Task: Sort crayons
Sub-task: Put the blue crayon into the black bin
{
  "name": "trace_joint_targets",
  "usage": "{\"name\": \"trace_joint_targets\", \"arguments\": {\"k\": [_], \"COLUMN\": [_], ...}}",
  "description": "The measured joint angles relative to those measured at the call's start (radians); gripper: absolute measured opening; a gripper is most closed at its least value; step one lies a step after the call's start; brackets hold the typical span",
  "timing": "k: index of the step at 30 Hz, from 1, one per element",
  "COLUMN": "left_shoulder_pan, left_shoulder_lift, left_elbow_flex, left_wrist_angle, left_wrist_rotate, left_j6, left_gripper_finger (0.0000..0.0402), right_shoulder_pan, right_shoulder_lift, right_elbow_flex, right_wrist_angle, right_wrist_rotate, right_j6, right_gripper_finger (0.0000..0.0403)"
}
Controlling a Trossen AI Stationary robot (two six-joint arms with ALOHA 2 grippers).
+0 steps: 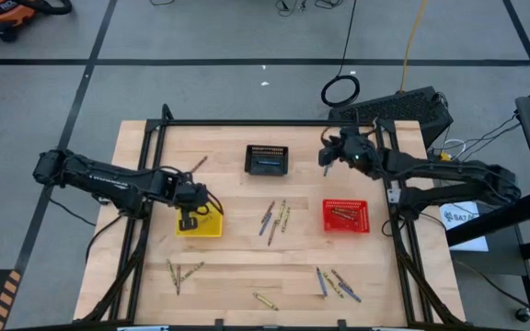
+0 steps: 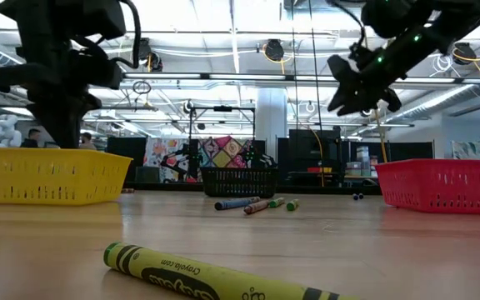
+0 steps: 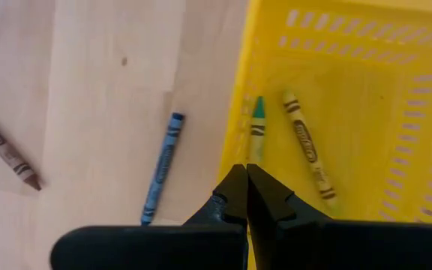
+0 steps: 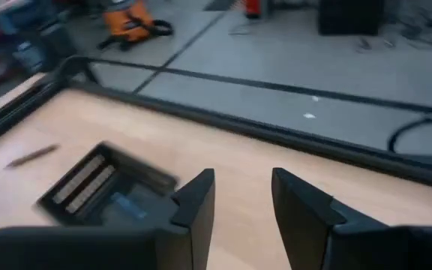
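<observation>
Left hand (image 1: 188, 222) hanging clenched and empty over the yellow basket (image 1: 212, 228).
Right hand (image 1: 326, 162) hovering released near the black basket (image 1: 268, 160); crayons (image 1: 275, 219) lying scattered on the bench (image 1: 237, 267), two in the yellow basket.

Light wooden tabletop (image 1: 237, 198), black frame around edges. On it: yellow mesh basket (image 1: 199, 223) under left fingers (image 3: 235, 196); black basket (image 1: 268, 160) ahead of right fingers (image 4: 197, 206); red basket (image 1: 347, 216). Loose crayons (image 1: 275, 219) mid-table; blue crayon (image 3: 162, 168) beside left fingers; more crayons along near edge.
</observation>
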Motion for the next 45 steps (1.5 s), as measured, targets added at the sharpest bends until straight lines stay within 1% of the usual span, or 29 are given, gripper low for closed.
{"name": "trace_joint_targets", "arguments": {"k": [2,7,11,16,19,21,23,27,29,32,38,41,45], "left_shoulder_pan": [0.020,0.053,0.055,0.055,0.055,0.055,0.055,0.055,0.055,0.055,0.055,0.055,0.055], "left_shoulder_lift": [0.000,0.000,0.000,0.000,0.000,0.000,0.000,0.000,0.000,0.000,0.000,0.000,0.000], "left_elbow_flex": [0.000,0.000,0.000,0.000,0.000,0.000,0.000,0.000,0.000,0.000,0.000,0.000,0.000], "left_wrist_angle": [0.000,0.000,0.000,0.000,0.001,0.001,0.000,0.001,0.000,0.001,0.001,0.001,0.001], "left_wrist_rotate": [0.000,0.000,0.000,0.000,0.000,0.000,0.000,0.000,0.000,0.000,0.000,0.000,0.000], "left_j6": [0.000,0.000,0.001,0.001,0.001,0.001,0.001,0.001,0.001,0.001,0.001,0.001,0.001], "left_gripper_finger": [0.0000,0.0000,0.0000,0.0000,0.0000,0.0000,0.0000,0.0000,0.0000,0.0000,0.0000,0.0000,0.0000], "right_shoulder_pan": [-0.046,-0.130,-0.165,-0.216,-0.243,-0.244,-0.233,-0.191,-0.159,-0.097,0.056,0.151,0.301], "right_shoulder_lift": [0.011,0.068,0.130,0.209,0.256,0.279,0.294,0.298,0.289,0.276,0.243,0.235,0.243], "right_elbow_flex": [0.001,0.073,0.159,0.250,0.293,0.313,0.326,0.358,0.381,0.427,0.487,0.487,0.487], "right_wrist_angle": [-0.033,-0.213,-0.345,-0.405,-0.432,-0.484,-0.555,-0.685,-0.719,-0.729,-0.734,-0.747,-0.760], "right_wrist_rotate": [-0.029,-0.172,-0.185,-0.198,-0.288,-0.362,-0.464,-0.706,-0.763,-0.792,-0.791,-0.782,-0.713], "right_j6": [0.028,0.096,0.089,0.091,0.102,0.102,0.103,0.094,0.099,0.102,0.166,0.242,0.396], "right_gripper_finger": [0.0121,0.0121,0.0121,0.0121,0.0121,0.0121,0.0121,0.0121,0.0121,0.0121,0.0121,0.0121,0.0121]}}
